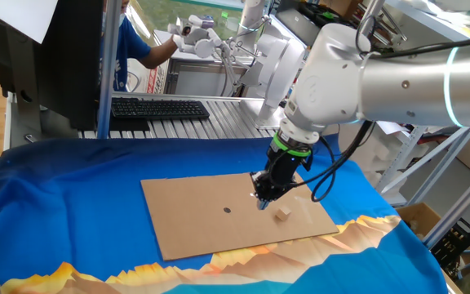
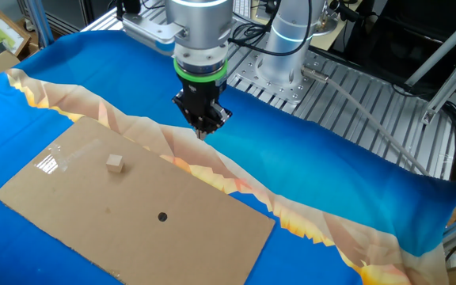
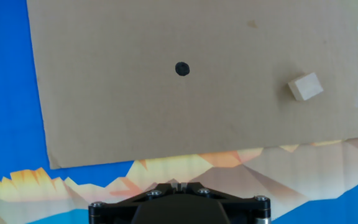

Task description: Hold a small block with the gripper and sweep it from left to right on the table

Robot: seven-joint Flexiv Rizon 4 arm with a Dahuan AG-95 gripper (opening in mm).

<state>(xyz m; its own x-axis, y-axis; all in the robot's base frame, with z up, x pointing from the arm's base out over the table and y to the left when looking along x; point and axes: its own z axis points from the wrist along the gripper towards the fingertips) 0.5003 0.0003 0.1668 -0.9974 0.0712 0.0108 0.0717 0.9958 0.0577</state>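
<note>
Hovering our black two-finger gripper (image 2: 203, 127) under the white arm's green ring, above the far edge of the flat brown cardboard sheet (image 2: 93, 214); it holds nothing. Fingers look drawn close together at the tip, but we can't tell the exact gap from any view.

The tiny pale beige wooden cube (image 2: 115, 163) lies loose on the cardboard, near one end of the sheet, apart from the gripper and well clear of the small dark round dot (image 2: 162, 216). In the hand view it's off to the right, not under the fingers.

We judge the grasp isn't started. Risks:
- cube is small; an off-centre descent could knock it away instead of pinching it
- closed fingers coming down would push it flat
- pressing hard could drag the cardboard across the blue cloth-draped table (image 2: 355, 174) with the orange mountain print
</note>
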